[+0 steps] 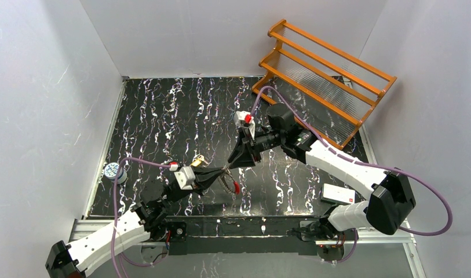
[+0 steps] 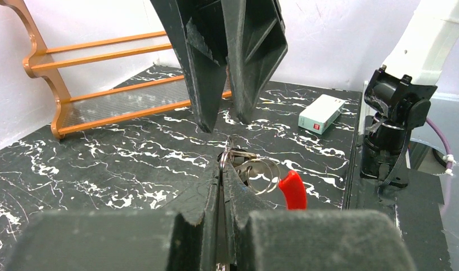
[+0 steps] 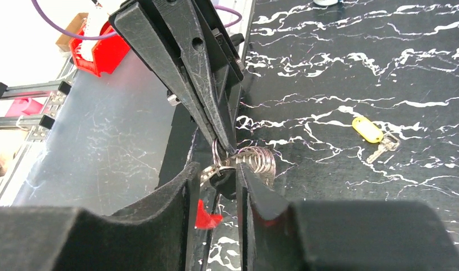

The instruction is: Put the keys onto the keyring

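Note:
The keyring (image 2: 262, 170), a silvery wire coil with a red section (image 2: 293, 189), hangs well above the table. My left gripper (image 2: 223, 157) is shut on its wire at the fingertips. In the right wrist view, a silvery key with a dark head (image 3: 222, 182) hangs on the keyring (image 3: 259, 160), between the fingers of my right gripper (image 3: 218, 169). Those jaws stand a little apart round the head. From above, both grippers meet tip to tip, the left (image 1: 222, 170) and the right (image 1: 229, 165). A second key with a yellow head (image 3: 375, 135) lies loose on the table (image 1: 198, 158).
An orange wooden rack (image 1: 322, 75) stands at the back right. A white box (image 1: 338, 193) lies near the right arm's base. A small blue-and-white round object (image 1: 113, 170) sits at the table's left edge. White walls close in the black marbled table (image 1: 163, 110).

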Tool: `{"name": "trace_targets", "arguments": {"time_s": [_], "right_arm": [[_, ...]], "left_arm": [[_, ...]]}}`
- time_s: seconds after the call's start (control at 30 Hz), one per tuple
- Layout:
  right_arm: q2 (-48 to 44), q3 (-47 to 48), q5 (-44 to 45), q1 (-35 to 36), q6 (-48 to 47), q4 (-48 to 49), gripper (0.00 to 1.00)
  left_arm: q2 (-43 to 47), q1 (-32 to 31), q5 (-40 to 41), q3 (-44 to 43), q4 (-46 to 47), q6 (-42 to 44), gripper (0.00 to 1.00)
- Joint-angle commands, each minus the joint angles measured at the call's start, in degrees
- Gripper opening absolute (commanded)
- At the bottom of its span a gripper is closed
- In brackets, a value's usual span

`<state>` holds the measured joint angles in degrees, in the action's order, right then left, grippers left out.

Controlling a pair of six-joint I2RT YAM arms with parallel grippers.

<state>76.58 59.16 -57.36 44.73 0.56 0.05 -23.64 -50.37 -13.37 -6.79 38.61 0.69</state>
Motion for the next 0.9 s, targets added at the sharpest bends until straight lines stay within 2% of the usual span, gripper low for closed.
{"name": "trace_targets", "arguments": {"time_s": [0.0,0.2,0.33,0.4,0.43,0.53,0.63,0.77,0.87], "right_arm": [[1.4,3.4,3.7,2.6,-3.9,-4.7,0.36],[2.4,4.7,5.9,3.7,-6.0,-7.3,0.30],[2.3,4.7,6.5,3.8,-6.2,-7.9,0.13],[2.3,4.7,6.6,3.7,-6.5,-8.5,0.10],[2.2,4.7,6.7,3.7,-6.7,-8.7,0.10],[1.7,4.6,7.2,3.7,-7.2,-9.3,0.26],[0.8,4.1,7.8,3.8,-7.5,-9.2,0.34],[0.1,4.0,8.7,3.8,-7.7,-9.4,0.33],[0.0,4.1,8.9,3.7,-8.0,-9.7,0.23]], "left_arm": [[-0.4,0.0,-0.8,-0.7,3.1,-0.3,0.00],[-0.6,0.0,-0.9,-0.7,3.1,-0.3,0.00],[-0.5,0.0,-0.9,-0.7,3.1,-0.3,0.00],[-0.6,0.0,-0.9,-0.7,3.1,-0.3,0.00],[-0.7,0.0,-0.8,-0.7,3.1,-0.3,0.00],[-0.9,0.0,-0.9,-0.7,3.1,-0.3,0.00],[-1.0,0.0,-0.9,-0.7,3.1,-0.3,0.00],[-1.2,0.0,-1.0,-0.8,3.0,-0.3,0.00],[-1.5,0.0,-1.1,-0.9,3.1,-0.3,0.00]]}}
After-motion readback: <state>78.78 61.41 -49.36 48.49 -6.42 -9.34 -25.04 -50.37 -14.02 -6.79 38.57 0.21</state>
